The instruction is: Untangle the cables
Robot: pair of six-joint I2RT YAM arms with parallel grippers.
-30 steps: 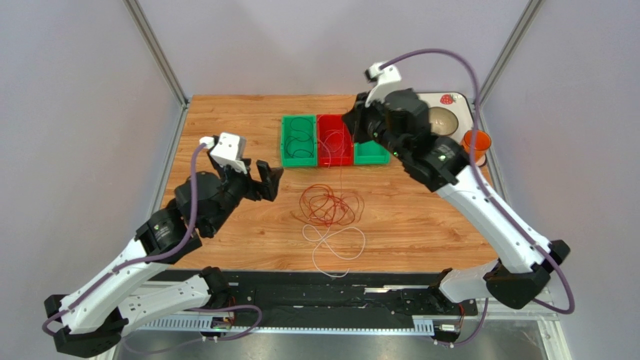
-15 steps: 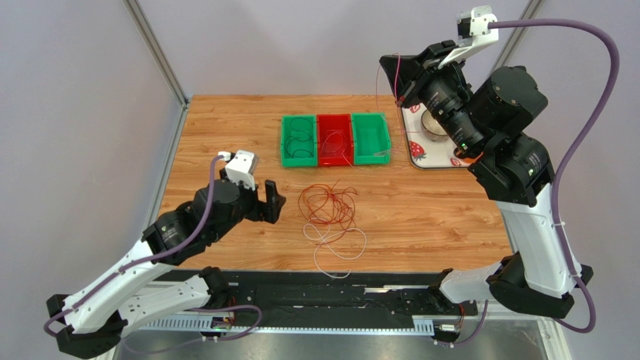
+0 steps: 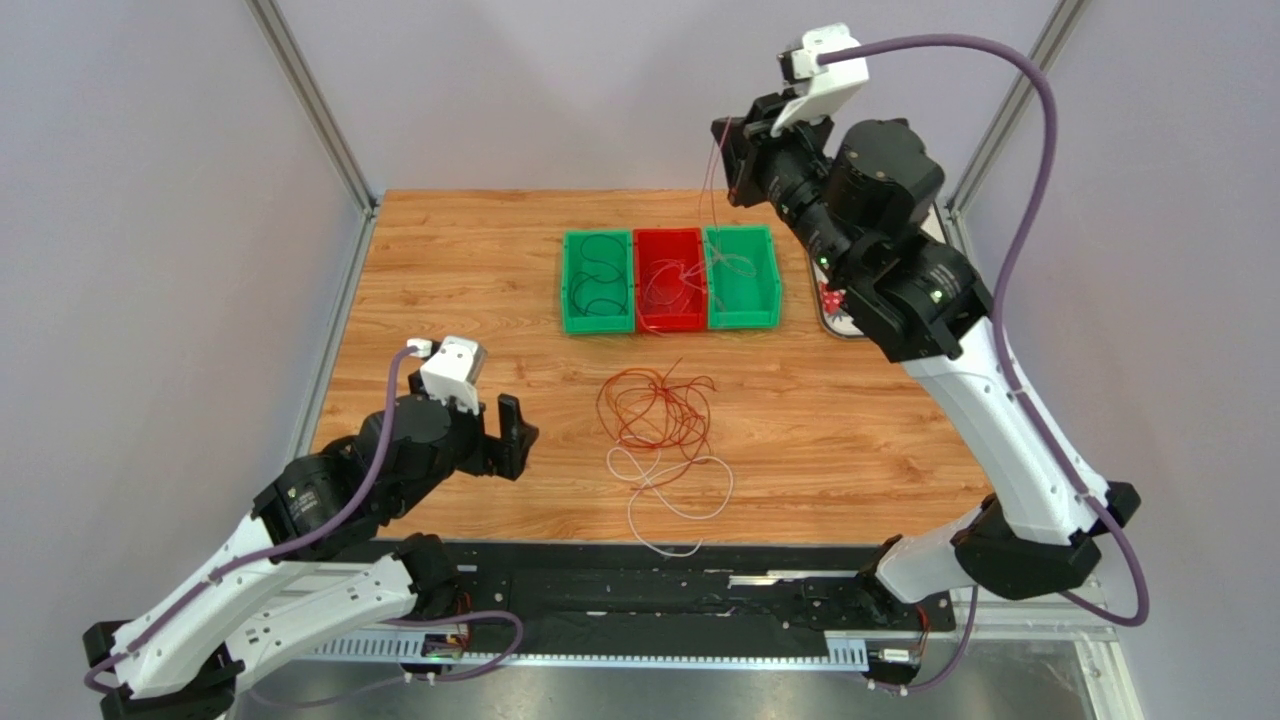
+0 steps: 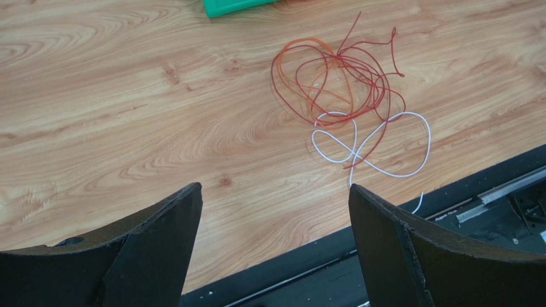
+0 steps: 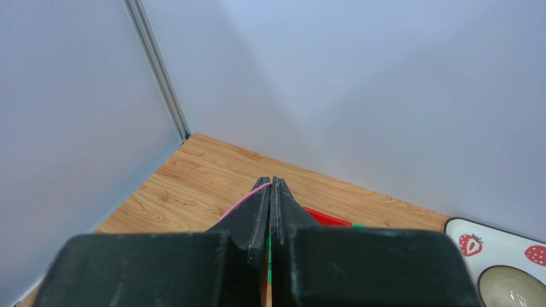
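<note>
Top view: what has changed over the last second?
The right hand, shut on a thin pink cable, rose from high above the table to higher still, the cable trailing down. The left hand, open, drew back toward the near edge. The red tangle has shifted a little; the white loop looks almost unmoved.

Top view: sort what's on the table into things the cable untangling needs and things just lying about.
Job:
- tangle of thin red wires
- looped white wire
- thin pink wire pinched in the right gripper
- dark wire coiled in the left green plastic bin
- red plastic bin holding loose red wires

Lying about:
- white strawberry-print tray
- pale bowl on it
</note>
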